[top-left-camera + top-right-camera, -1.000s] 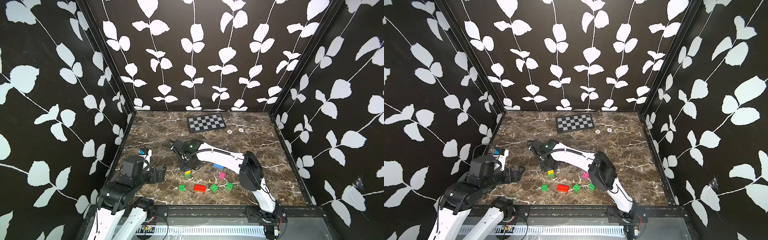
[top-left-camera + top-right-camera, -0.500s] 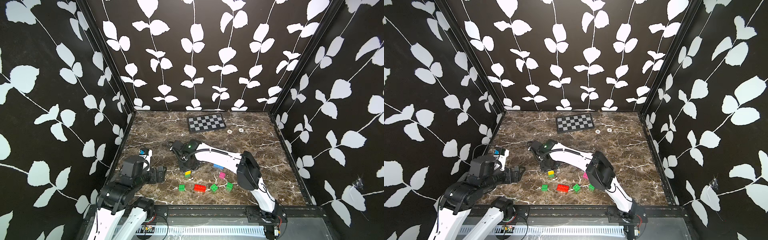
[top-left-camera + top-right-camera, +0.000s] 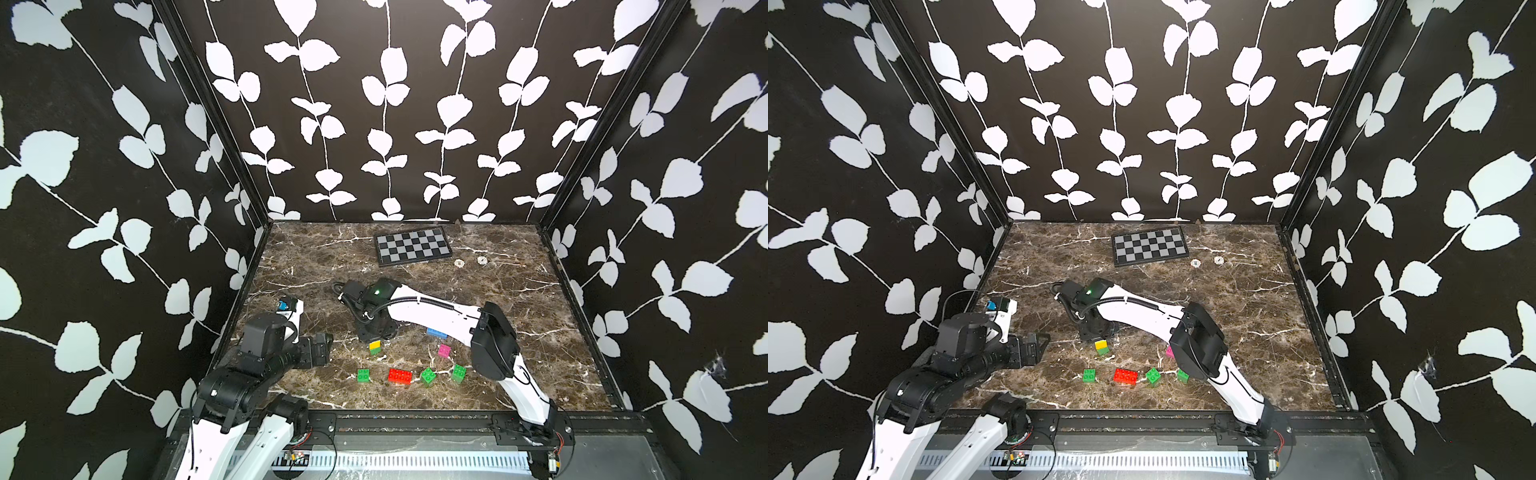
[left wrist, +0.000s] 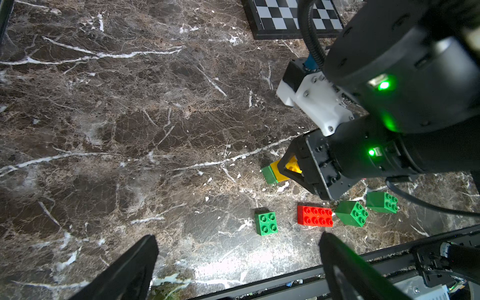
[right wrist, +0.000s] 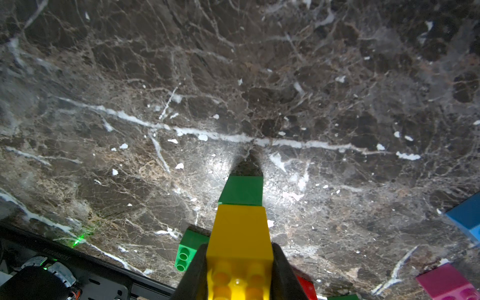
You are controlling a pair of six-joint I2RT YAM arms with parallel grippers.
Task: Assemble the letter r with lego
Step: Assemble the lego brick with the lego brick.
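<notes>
Right arm reaches over mid-table. Right gripper (image 5: 239, 270) is clamped on a yellow squarish studded plastic brick (image 5: 240, 231), which is pressed onto a green squarish base brick (image 5: 241, 191). This two-brick stack is at or just above the surface; I can't tell if it touches. Left gripper (image 4: 237, 237) is parked near the left wall, jaws wide apart and empty.

Progress looks early: one joint made, no r shape yet. Loose at the front:
- long red brick (image 3: 400, 376)
- long blue brick (image 3: 436, 332), partly under the right arm
- pink squarish brick (image 3: 444, 350)
- green brick nearest the left arm (image 3: 363, 375)
- middle green brick (image 3: 428, 376)
- green brick nearest the right arm (image 3: 458, 372)

Black walls with white leaf vines (image 3: 374, 104) on three sides. Glossy brown marble-look table (image 3: 519, 299), white veins. Grey checkerboard panel (image 3: 412, 246) at the back, two small white rings (image 3: 459, 262) just beside it.
</notes>
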